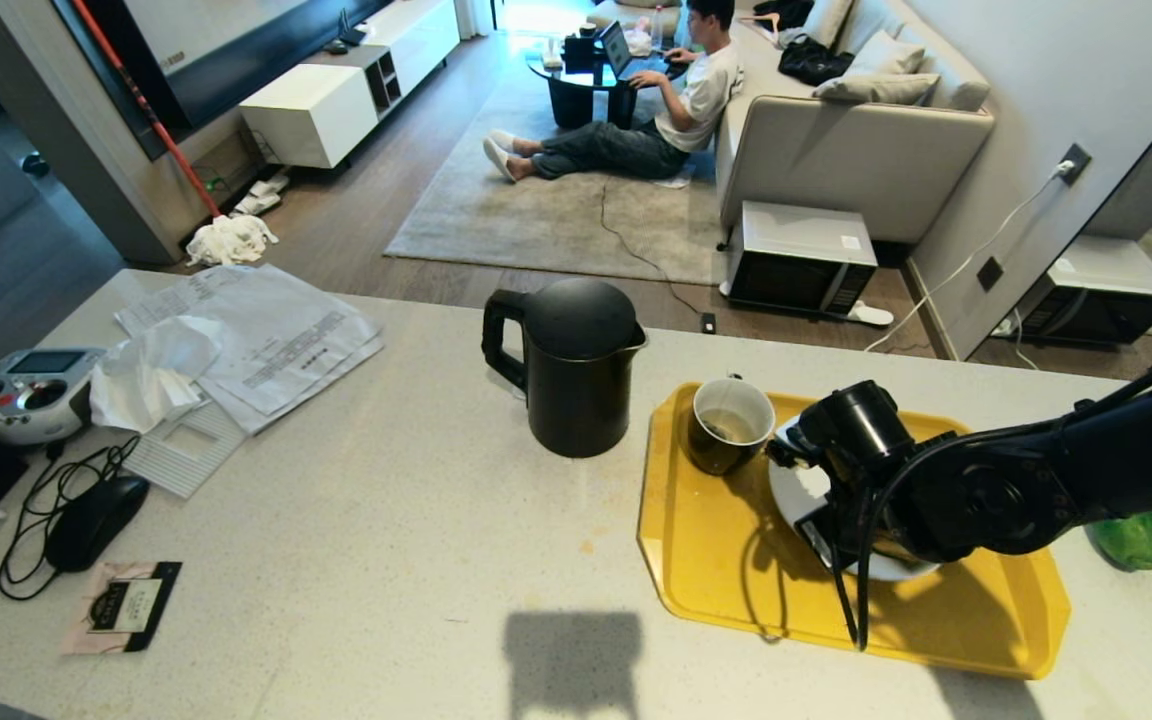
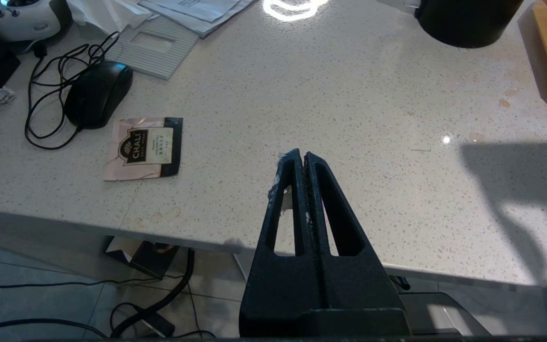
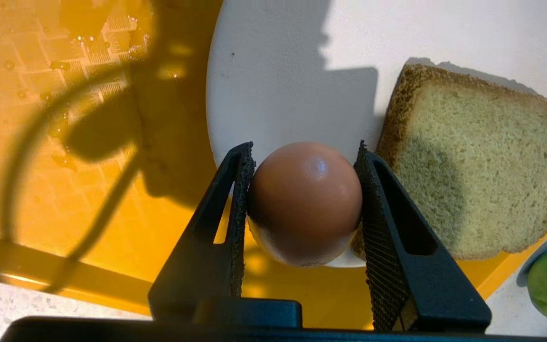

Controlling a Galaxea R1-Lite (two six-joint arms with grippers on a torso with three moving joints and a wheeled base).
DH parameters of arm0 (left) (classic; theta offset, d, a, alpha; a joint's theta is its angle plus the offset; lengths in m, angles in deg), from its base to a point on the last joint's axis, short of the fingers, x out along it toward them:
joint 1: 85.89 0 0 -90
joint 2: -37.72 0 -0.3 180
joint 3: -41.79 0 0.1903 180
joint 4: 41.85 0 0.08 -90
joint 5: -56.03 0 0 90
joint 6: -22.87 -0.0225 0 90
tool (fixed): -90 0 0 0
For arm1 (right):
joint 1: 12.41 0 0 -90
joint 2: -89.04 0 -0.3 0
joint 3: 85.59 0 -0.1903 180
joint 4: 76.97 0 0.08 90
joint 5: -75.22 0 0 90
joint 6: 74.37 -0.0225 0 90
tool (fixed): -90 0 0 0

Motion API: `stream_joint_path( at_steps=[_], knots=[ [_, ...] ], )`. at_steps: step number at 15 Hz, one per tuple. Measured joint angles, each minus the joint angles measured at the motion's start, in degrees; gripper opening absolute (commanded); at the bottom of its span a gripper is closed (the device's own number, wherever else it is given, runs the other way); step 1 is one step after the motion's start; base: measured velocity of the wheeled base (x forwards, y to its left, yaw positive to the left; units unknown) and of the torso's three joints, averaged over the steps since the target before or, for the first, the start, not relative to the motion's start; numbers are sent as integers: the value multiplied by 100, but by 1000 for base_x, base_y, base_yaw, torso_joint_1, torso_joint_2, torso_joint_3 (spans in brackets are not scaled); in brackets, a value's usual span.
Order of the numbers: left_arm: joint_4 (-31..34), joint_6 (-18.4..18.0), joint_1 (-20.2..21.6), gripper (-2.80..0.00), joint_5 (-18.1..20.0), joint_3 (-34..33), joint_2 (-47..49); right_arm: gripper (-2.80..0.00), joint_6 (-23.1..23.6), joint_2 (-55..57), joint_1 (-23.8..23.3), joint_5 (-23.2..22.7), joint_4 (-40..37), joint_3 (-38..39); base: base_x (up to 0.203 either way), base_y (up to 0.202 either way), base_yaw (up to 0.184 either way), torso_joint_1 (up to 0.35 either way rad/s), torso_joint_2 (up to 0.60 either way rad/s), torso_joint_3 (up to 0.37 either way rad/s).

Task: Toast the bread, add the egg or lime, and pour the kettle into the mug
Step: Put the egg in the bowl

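Observation:
My right gripper [image 3: 304, 152] is shut on the pinkish-brown egg [image 3: 305, 199], held above the near edge of a white plate [image 3: 278, 85] on the yellow tray [image 1: 726, 560]. The pale green bread [image 3: 473, 171] lies flat on that plate beside the egg. In the head view the right arm [image 1: 986, 490] covers most of the plate [image 1: 801, 490]. The mug [image 1: 729, 424] stands on the tray's far corner, and the black kettle [image 1: 571, 365] stands on the counter to its left. The lime [image 1: 1133, 540] lies on the counter right of the tray. My left gripper [image 2: 302, 156] hangs shut and empty over the counter's near edge.
A remote controller [image 1: 26, 392], papers [image 1: 256, 340], tissue [image 1: 151, 370], a wired mouse [image 1: 94, 520] and a tea-bag packet [image 1: 126, 605] lie on the counter's left part. A person [image 1: 676, 100] sits on the floor beyond it. A microwave [image 1: 798, 258] stands by the sofa.

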Motion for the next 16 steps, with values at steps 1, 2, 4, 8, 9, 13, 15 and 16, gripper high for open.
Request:
stream_joint_path(
  at_steps=[1,2,4,8,9,13,15,16],
  knots=[
    [2,2,0,-280,0,0,0,-280,1,37,0,-2,1,-43,0,0,0,0,0,0],
    [2,2,0,-280,2,0,0,-280,0,69,0,0,-1,-98,0,0,0,0,0,0],
    [1,1,0,-280,0,0,0,-280,1,126,-3,0,-1,-216,0,0,0,0,0,0],
    [2,-6,0,-280,0,0,0,-280,0,200,-17,128,-4,-299,0,0,0,0,0,0],
    [3,-3,0,-280,0,0,0,0,-2,207,-24,151,-6,-306,0,0,0,0,0,0],
    [2,-3,0,-280,2,0,0,0,-3,202,-92,157,-4,-315,0,0,0,0,0,0],
    [-1,1,-2,-280,2,0,0,0,-8,182,-113,158,-4,-312,0,0,0,0,0,0],
    [-1,1,-2,-280,0,0,0,0,-10,168,-120,158,-4,-310,0,0,0,0,0,0]
  ],
)
